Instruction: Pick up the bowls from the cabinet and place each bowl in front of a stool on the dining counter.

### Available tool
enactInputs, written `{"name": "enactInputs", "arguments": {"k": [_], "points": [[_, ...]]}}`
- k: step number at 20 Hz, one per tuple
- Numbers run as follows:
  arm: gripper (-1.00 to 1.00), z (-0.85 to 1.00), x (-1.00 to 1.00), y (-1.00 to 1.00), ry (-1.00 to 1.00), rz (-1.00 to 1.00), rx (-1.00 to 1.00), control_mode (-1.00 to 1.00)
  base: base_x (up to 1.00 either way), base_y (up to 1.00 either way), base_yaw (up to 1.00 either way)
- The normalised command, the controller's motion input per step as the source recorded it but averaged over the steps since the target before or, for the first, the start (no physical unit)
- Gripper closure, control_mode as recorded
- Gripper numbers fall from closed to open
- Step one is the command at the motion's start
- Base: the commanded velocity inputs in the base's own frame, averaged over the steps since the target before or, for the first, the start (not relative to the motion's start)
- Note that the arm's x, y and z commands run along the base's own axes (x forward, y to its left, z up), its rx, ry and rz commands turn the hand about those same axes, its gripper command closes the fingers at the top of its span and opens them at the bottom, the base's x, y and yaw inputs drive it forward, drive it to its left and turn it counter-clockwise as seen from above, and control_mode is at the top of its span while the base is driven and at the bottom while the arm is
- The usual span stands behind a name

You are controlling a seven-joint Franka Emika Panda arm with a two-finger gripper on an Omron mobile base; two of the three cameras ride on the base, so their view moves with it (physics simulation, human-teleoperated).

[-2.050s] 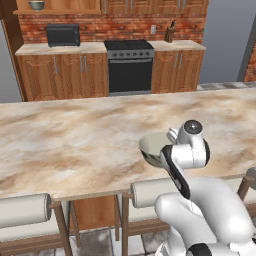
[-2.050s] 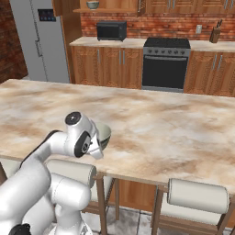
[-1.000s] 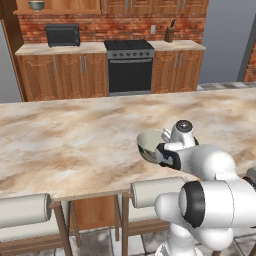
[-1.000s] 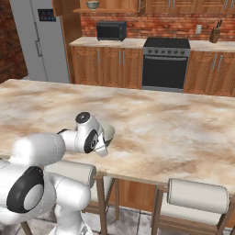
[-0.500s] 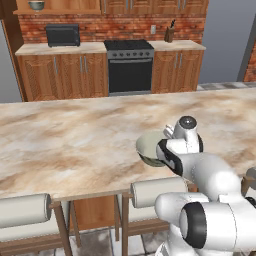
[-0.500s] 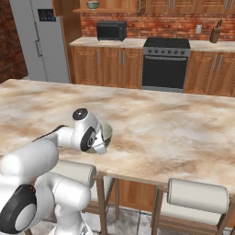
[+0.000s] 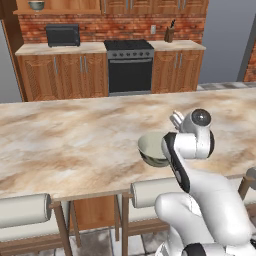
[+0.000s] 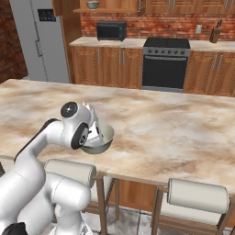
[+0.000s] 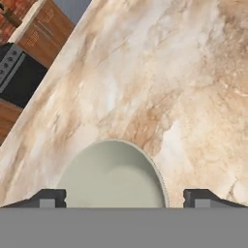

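Observation:
One bowl, grey-green outside and pale inside, sits upright on the dining counter near its front edge, just behind a stool with a cream roll backrest. My gripper hovers right over the bowl. Its fingertips stand wide apart on either side of the near rim, open and not pressing on it. In the base views my wrist only partly covers the fingers. A second bowl rests on the open wooden cabinet shelf at the back wall.
Another stool stands to the left and one to the right along the counter's near side. Across the kitchen are a black microwave, a stove and a grey fridge. The marbled top stretches bare around the bowl.
The gripper has opened and let go of the bowl, which stays at the same spot on the counter. My elbow and forearm have shifted.

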Motion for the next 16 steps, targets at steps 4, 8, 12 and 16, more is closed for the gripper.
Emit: {"name": "enactInputs", "arguments": {"k": [4,8,12,16], "points": [[-1.00,0.93,-1.00,0.00,-0.16,0.04,-0.01,-1.00,0.00,0.00,0.00],[-1.00,1.00,-1.00,0.00,-0.15,0.17,-0.09,-1.00,0.00,0.00,0.00],[-1.00,1.00,-0.99,0.00,-0.21,0.20,-0.06,-1.00,0.00,0.00,0.00],[-1.00,1.00,-0.91,0.00,-0.14,0.20,0.00,-1.00,0.00,0.00,0.00]]}}
